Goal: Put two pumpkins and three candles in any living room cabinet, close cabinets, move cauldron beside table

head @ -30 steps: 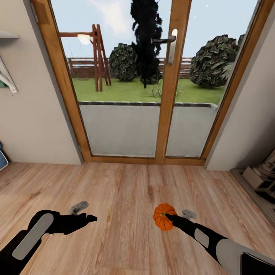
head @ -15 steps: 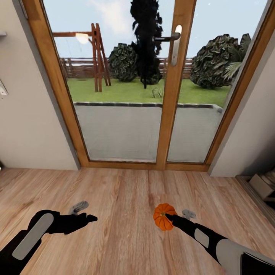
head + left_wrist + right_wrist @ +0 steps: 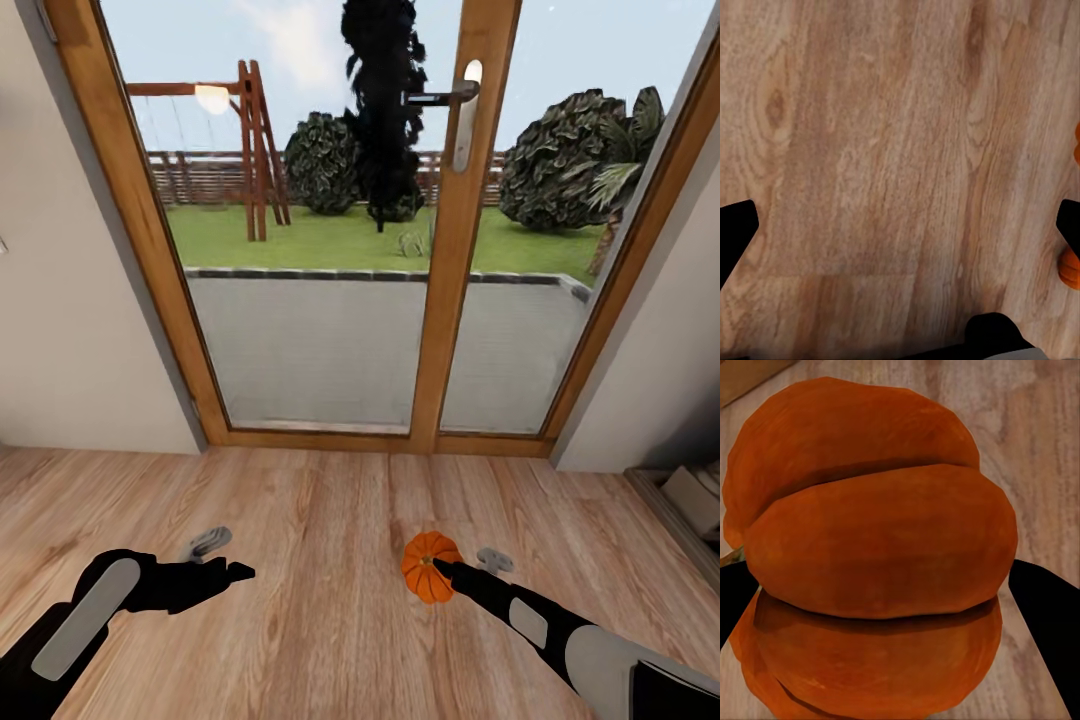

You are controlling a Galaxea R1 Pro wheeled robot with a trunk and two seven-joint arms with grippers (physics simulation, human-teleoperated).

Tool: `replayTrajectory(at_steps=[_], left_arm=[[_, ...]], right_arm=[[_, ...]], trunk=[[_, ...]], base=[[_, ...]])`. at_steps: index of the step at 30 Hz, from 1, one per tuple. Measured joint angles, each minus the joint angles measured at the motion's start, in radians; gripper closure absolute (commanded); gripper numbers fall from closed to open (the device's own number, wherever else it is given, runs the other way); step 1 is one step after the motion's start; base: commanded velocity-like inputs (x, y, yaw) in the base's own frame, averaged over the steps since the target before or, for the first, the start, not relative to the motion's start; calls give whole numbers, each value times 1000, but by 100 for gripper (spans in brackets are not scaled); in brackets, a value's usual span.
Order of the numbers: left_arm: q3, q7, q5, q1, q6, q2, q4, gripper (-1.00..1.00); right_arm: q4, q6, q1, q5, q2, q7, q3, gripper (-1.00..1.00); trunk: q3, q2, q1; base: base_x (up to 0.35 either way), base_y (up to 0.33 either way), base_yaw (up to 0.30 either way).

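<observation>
Both arms (image 3: 90, 610) are glossy black with pale grey oblong panels — small grey brackets near the wrists.

Ribbed orange pumpkin (image 3: 428, 566), black tools, light-brown wood-grain floor (image 3: 320, 520), honey-brown door frame (image 3: 450, 250).

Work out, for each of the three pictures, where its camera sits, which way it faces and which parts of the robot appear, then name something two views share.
Head view: on the robot's head, facing forward and down at the glass door and wooden floor; both arms show, the right claw holding the pumpkin.
Left wrist view: near the left claw, facing down at the floor; dark fingertips show.
Right wrist view: near the right claw, facing the pumpkin close up.
Shared: all three catch the pumpkin and floor.
</observation>
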Motion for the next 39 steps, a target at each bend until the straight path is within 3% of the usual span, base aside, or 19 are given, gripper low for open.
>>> replayTrajectory(at_steps=[28, 39], left_arm=[[0, 0, 0, 1, 0, 3, 0, -100], [0, 1, 0, 0, 0, 4, 0, -100]], right_arm=[[0, 0, 0, 0, 0, 0, 0, 100], [0, -1, 0, -1, 1, 0, 1, 100]], trunk=[[0, 0, 0], [0, 0, 0]], base=[[4, 27, -1], [146, 111, -241]])
